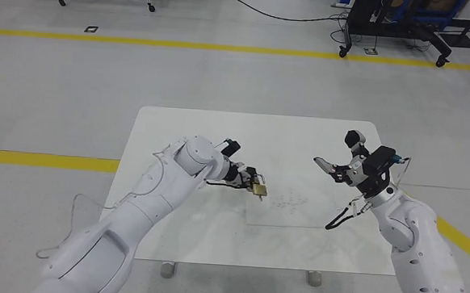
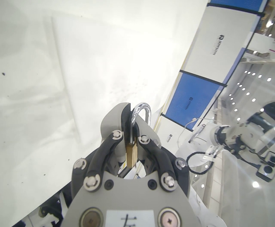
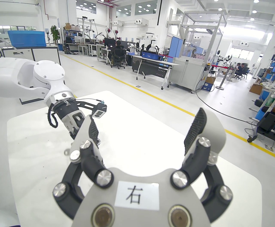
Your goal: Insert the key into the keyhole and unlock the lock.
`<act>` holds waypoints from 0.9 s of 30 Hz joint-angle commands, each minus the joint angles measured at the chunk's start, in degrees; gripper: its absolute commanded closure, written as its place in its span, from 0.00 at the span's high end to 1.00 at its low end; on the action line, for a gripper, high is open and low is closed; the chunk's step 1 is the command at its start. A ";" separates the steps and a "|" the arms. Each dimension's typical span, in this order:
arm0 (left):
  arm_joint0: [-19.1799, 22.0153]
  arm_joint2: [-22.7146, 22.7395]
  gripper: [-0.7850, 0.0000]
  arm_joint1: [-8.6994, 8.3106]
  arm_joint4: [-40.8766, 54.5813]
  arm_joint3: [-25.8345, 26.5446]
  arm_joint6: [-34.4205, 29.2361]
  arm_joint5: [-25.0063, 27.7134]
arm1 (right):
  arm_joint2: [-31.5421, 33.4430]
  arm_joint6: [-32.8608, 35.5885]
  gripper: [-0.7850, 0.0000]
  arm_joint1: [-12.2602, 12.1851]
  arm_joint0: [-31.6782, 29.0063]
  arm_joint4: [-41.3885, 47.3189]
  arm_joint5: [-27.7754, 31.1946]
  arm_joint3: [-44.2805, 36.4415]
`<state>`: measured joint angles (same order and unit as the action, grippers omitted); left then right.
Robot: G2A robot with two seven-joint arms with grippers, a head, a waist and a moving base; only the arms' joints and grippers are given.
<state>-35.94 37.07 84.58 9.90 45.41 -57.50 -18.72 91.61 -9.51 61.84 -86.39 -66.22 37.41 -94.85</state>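
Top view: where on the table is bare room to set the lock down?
Bare: the far strip of the table beyond both grippers, and the middle between the lock in the left gripper and the open right gripper. Crowded: the near-left corner, under the left arm.

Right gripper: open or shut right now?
Open. Right gripper jaws stand wide apart, with nothing held between them.
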 commanded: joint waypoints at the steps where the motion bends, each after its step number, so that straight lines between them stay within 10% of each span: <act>1: 0.72 -1.40 0.18 0.92 -0.05 -1.48 -0.71 -0.45 | 0.00 0.00 1.00 0.00 0.00 0.00 0.00 0.00; 11: 2.92 -3.87 0.44 4.17 1.70 -7.25 -2.43 1.44 | 0.00 0.00 1.00 0.00 0.00 0.00 0.00 0.00; 16: 3.77 -2.66 0.99 4.57 3.73 -9.70 -3.66 3.52 | 0.00 0.00 1.00 0.00 0.00 0.00 0.00 0.00; 27: 5.55 3.83 1.00 1.21 2.47 -8.49 -1.56 9.36 | 0.00 0.00 1.00 0.00 0.00 0.00 0.00 0.00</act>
<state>-30.23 39.36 86.52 11.90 36.14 -59.27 -10.55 91.61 -9.51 61.84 -86.39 -66.22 37.41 -94.85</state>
